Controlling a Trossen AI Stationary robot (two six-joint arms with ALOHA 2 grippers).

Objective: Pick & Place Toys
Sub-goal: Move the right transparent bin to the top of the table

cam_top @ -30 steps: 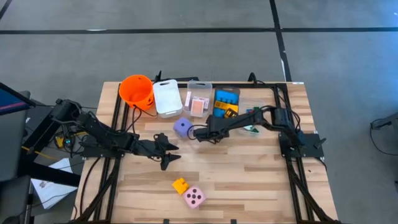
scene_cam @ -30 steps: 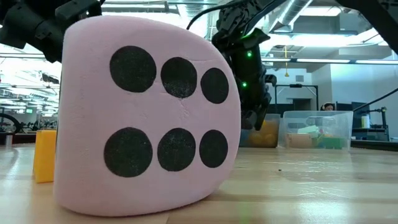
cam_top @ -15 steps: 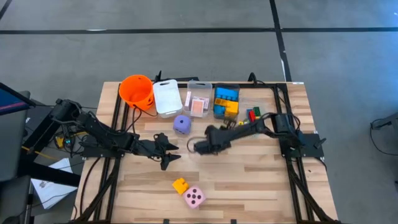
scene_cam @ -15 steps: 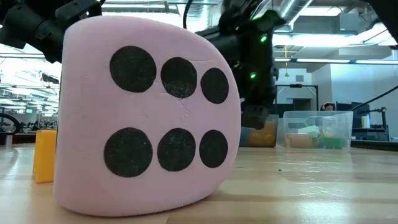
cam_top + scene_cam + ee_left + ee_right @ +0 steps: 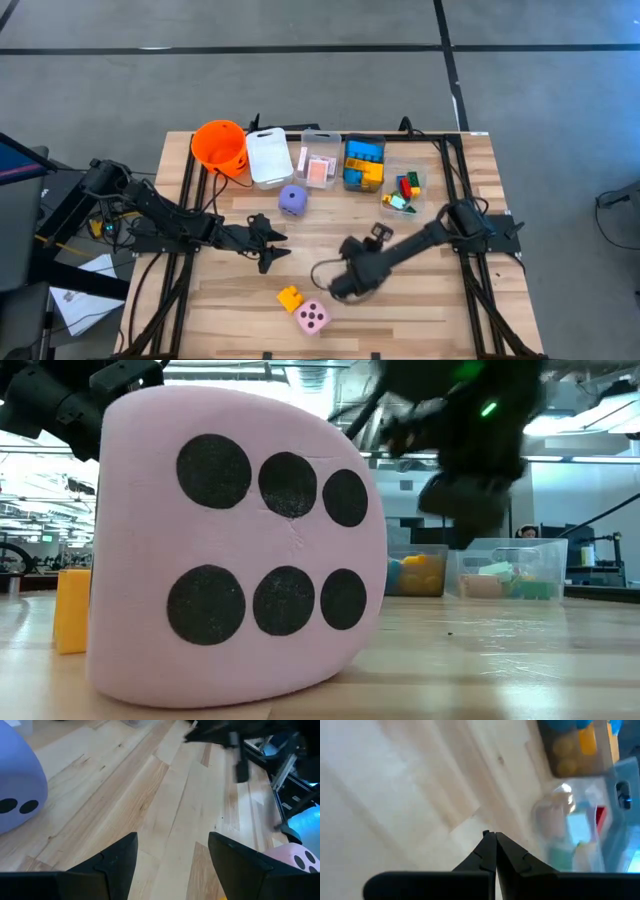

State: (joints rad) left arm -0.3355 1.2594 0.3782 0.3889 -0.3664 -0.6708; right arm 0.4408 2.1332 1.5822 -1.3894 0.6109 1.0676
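Bricks already sorted: blue and yellow ones in clear bin [image 5: 363, 165] at upper centre of high view, red and green ones in small bin [image 5: 403, 190] beside it; pink cards [image 5: 318, 168] in own bin.

Left loose on desk [image 5: 430, 300]: purple die [image 5: 292, 200] at centre, yellow brick [image 5: 290, 297] and pink die [image 5: 312, 318] touching near lower centre.

Right claw [image 5: 338, 285] pinched shut, empty, low centre, well above and to the right of pink die.

Left claw [image 5: 272, 245] spread partway, empty, left of centre.

Judgement: roughly three toys left.
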